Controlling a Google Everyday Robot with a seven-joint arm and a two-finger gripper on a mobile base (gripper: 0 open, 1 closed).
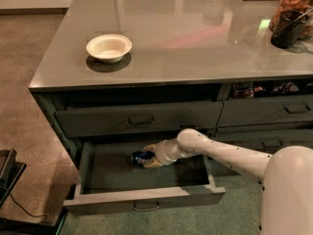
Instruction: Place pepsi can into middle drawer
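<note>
Camera view: the white arm reaches into the open middle drawer, with the claw low inside it. The pepsi can is in the drawer, right against the claw's tip. Whether the claw is clenched on it or released, I cannot tell. A white bowl sits on the table.

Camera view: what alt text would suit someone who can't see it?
A white robot arm reaches into the open middle drawer, its gripper at a pepsi can inside. A white bowl sits on the grey counter above.
</note>
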